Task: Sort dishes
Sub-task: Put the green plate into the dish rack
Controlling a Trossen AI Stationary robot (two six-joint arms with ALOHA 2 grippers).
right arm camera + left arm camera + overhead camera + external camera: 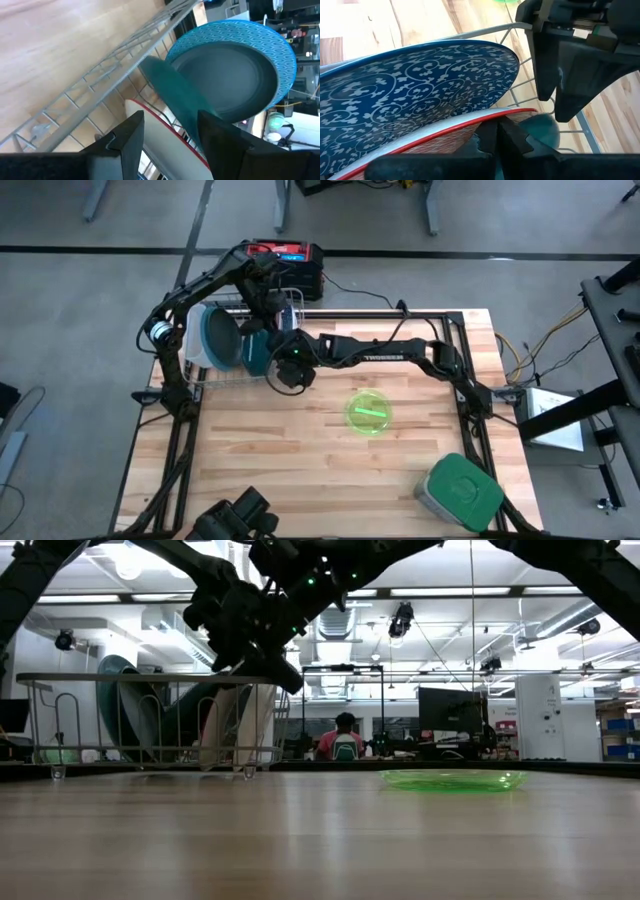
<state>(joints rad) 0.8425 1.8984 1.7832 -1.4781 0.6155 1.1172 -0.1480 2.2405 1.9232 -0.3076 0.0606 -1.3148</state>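
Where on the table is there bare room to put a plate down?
Bare wood lies in front of the wire rack, left of the lime green plate and grey container. Crowded at the rack: both grippers, left and right.

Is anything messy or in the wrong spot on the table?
One thing stands out: the lime green plate lies flat alone on the table, while the other dishes stand in the wire rack. Both end effectors are crowded at that rack. Nothing looks spilled or broken.

High view looks straight down on the surface (300,470); low view faces level across it. Both wrist views sit close on the rack (520,87) — shared by all four.
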